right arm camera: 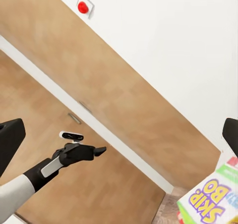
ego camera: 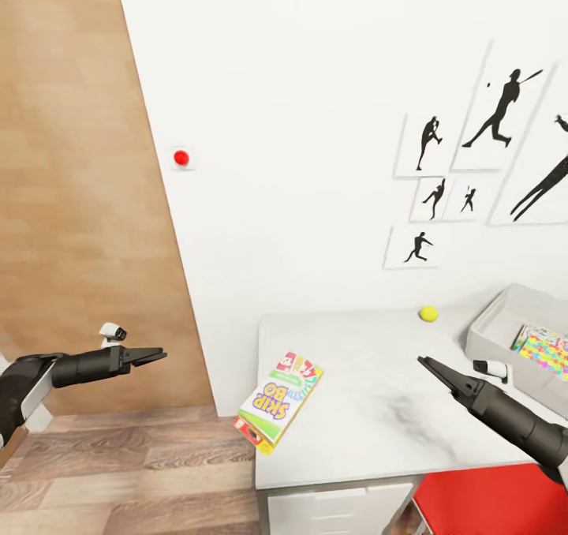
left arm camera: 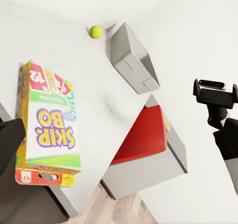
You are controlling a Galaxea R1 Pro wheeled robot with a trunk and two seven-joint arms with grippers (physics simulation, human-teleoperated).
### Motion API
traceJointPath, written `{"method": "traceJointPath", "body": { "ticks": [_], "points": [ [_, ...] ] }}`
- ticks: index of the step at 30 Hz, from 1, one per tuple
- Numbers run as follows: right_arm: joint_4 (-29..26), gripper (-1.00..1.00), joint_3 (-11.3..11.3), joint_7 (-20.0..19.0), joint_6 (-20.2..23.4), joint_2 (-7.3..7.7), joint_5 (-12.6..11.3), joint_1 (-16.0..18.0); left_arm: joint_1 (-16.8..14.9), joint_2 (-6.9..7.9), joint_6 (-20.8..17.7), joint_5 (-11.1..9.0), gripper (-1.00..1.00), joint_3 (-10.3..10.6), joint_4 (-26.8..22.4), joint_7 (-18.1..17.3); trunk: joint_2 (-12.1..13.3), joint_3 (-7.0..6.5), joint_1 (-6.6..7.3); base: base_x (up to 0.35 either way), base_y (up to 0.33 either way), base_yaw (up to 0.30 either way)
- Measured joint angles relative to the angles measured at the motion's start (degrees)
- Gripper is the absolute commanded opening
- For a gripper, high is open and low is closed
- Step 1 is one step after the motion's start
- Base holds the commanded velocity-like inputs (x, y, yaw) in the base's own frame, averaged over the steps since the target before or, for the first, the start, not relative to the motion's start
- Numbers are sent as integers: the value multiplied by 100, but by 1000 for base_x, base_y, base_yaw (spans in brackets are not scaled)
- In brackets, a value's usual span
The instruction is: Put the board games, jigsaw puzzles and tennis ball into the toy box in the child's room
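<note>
game box (ego camera: 281,399) on desk (ego camera: 379,409) front-left corner, overhanging | long axis runs corner-to-wall | between both tools | right tool (ego camera: 424,362) pressed together | left tool (ego camera: 158,354) nearer, pressed together, off desk

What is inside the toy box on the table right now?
In the head view, the toy box holds a multicoloured jigsaw puzzle lying flat on its floor. The box runs off the frame's edge, so the rest of its inside cannot be seen. The tennis ball lies outside it on the table.
</note>
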State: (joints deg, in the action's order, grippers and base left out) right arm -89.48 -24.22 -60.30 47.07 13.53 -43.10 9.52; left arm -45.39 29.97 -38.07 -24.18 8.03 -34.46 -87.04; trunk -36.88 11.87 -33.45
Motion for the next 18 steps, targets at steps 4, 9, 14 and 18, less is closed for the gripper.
{"method": "traceJointPath", "body": {
  "ticks": [4,9,14,18],
  "points": [
    [1,100,3,-3,0,0,0,0,0,0,0,0,100,0,0,-2,0,-28,0,0,55,-183],
    [1,100,6,-6,0,0,-1,0,0,0,-5,0,100,2,0,-1,0,-64,0,0,130,-186],
    [0,100,11,3,0,-2,0,0,0,0,-6,-13,100,10,0,-8,0,-100,0,0,27,-185],
    [1,100,15,8,0,-3,1,1,1,1,-35,-19,100,5,5,10,0,-121,0,0,7,-104]
  ]
}}
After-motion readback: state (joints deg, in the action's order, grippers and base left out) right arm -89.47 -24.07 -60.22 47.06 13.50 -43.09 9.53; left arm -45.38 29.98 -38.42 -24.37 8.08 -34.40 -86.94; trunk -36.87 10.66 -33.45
